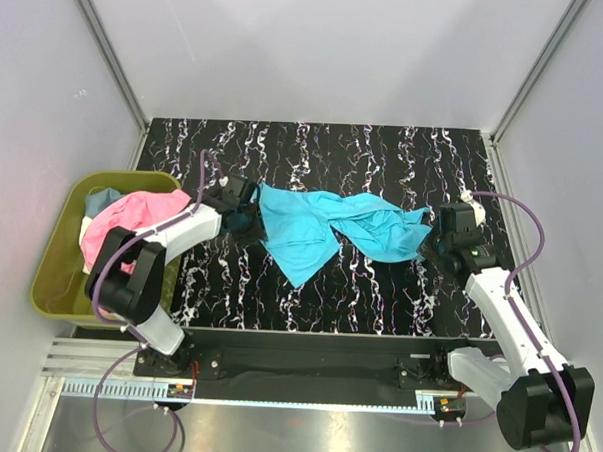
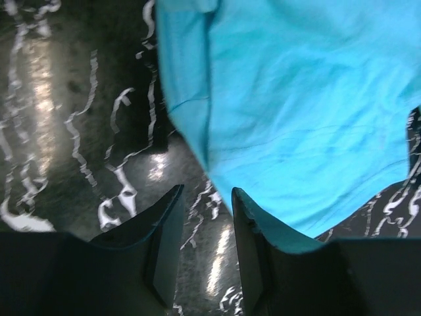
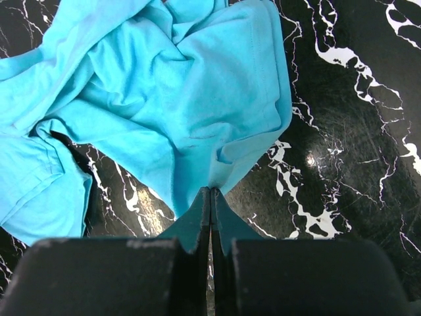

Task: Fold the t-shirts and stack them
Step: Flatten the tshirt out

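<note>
A turquoise t-shirt point(image 1: 331, 227) lies crumpled across the middle of the black marbled table. My right gripper point(image 3: 210, 192) is shut on the turquoise t-shirt point(image 3: 177, 99) at its right edge; in the top view the right gripper point(image 1: 433, 242) sits at that end. My left gripper point(image 2: 205, 194) is open and empty, its fingers just off the shirt's point(image 2: 289, 112) left edge, bare table between them; in the top view the left gripper point(image 1: 244, 215) is at the shirt's left end. Pink point(image 1: 132, 219) and grey-blue point(image 1: 102, 199) shirts lie in the olive bin.
The olive-green bin point(image 1: 54, 275) stands on the table's left end. Grey walls enclose the table on three sides. The table point(image 1: 384, 160) shows behind and in front of the shirt.
</note>
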`<state>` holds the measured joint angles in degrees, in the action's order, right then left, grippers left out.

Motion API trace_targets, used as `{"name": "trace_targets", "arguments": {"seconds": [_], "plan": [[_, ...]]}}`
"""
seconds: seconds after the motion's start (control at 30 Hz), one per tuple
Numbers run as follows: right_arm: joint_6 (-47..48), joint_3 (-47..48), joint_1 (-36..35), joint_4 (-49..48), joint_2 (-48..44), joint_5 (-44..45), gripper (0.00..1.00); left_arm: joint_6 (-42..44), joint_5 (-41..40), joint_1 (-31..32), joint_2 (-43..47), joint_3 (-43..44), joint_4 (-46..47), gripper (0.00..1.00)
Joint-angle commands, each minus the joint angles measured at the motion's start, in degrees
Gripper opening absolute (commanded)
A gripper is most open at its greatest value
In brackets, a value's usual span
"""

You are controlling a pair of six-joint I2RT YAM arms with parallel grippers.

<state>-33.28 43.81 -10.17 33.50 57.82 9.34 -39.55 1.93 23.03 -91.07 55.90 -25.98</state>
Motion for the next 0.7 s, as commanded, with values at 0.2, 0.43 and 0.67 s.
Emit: {"name": "trace_targets", "arguments": {"seconds": [0.2,0.43,0.67], "plan": [[0.05,0.40,-0.29,-2.47,-1.57,-0.55,0.00,-3.17,3.43,0.53,-3.94,0.44,10.59,0.40],[-0.03,0.13,-0.28,-2.91,-0.96,-1.26,0.00,-2.28,0.27,0.53,-7.10,3.86,7.26,0.35],[-0.03,0.13,-0.28,-3.17,-0.87,-1.08,0.00,-2.20,-0.97,0.62,-7.63,3.08,6.82,0.35]]}}
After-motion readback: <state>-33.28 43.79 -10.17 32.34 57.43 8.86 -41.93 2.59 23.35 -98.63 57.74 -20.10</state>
